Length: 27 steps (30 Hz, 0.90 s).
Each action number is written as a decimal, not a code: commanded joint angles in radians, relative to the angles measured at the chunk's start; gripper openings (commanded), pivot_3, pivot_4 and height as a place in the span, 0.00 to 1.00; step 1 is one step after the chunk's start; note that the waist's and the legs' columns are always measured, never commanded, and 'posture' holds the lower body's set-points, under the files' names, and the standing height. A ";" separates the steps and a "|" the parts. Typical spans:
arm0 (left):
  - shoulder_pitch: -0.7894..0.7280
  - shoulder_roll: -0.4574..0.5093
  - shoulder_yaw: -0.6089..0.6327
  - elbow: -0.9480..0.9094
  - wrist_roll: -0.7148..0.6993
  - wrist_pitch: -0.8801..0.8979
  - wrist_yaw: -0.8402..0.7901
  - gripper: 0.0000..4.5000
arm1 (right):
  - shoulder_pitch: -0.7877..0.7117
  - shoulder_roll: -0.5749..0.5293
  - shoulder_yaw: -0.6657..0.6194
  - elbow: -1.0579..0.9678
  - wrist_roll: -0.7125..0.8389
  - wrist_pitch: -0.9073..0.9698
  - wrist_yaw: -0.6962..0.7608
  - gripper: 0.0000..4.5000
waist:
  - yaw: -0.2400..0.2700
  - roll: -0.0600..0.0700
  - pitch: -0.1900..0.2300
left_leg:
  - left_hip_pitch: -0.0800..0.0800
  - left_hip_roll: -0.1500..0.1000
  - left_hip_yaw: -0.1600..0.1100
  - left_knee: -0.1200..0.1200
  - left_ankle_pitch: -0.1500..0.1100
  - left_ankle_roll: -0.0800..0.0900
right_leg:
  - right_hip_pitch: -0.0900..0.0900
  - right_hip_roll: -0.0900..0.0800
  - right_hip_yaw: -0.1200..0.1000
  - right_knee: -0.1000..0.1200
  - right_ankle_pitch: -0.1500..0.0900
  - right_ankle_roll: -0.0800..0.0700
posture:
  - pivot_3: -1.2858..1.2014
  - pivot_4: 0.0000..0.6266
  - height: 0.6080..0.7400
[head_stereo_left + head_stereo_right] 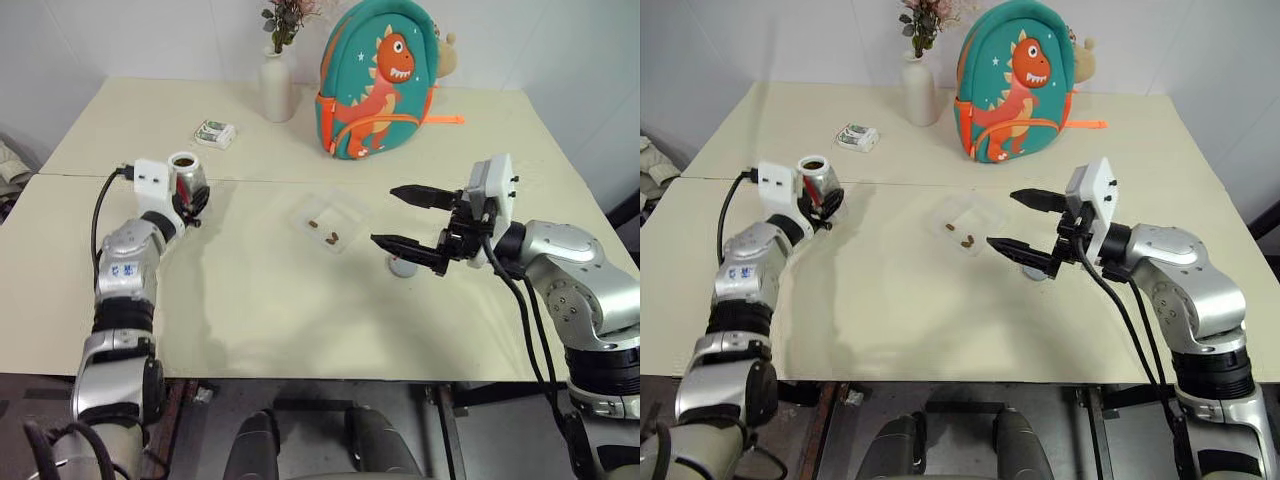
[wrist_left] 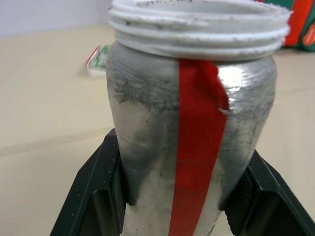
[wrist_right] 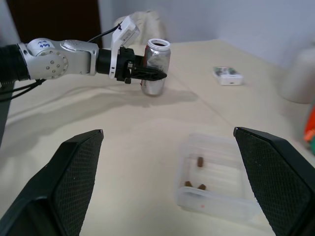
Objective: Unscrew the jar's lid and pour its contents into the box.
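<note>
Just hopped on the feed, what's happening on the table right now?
The left gripper holds the jar upright above the table, its lid off and its mouth open. The lid lies on the table under the right gripper, which hangs open and empty beside the box. A few brown pellets already lie in the box, so the pour seems done. A dinosaur backpack, a vase and a small packet sit farther back.
</note>
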State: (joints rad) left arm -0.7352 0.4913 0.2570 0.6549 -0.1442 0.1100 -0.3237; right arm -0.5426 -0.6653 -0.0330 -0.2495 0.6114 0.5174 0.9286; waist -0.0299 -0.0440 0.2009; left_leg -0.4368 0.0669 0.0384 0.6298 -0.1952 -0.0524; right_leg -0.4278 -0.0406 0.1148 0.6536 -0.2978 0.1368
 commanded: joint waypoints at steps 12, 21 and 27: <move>0.128 -0.023 0.087 -0.117 -0.094 -0.079 0.002 0.95 | -0.033 0.007 0.015 0.004 -0.025 -0.025 0.058 1.00 | -0.004 0.000 0.000 | 0.001 0.000 0.000 -0.002 0.001 0.001 | 0.000 0.000 0.000 -0.001 0.001 -0.001 | 0.52 0.24 1.00; 0.241 0.049 0.072 -0.283 -0.091 -0.008 -0.060 1.00 | -0.013 -0.007 -0.002 -0.001 -0.026 -0.027 0.077 1.00 | -0.014 0.000 0.000 | 0.001 0.000 0.001 -0.003 0.001 0.000 | 0.000 0.000 0.000 -0.003 0.001 -0.001 | 0.52 0.24 1.00; 0.473 0.101 0.121 -0.564 -0.112 0.062 -0.087 1.00 | 0.021 -0.023 -0.025 -0.011 -0.019 -0.021 0.083 1.00 | -0.027 0.000 0.000 | 0.001 0.000 0.001 -0.007 0.001 0.000 | 0.000 -0.002 0.000 -0.006 0.001 -0.002 | 0.52 0.24 1.00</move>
State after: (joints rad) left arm -0.2866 0.5687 0.3452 0.1757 -0.2436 0.1635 -0.3984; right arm -0.5238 -0.6714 -0.0149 -0.2327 0.5786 0.5049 1.0074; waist -0.0568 -0.0441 0.2008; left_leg -0.4359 0.0673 0.0401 0.6222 -0.1945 -0.0524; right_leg -0.4277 -0.0425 0.1149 0.6467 -0.2969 0.1351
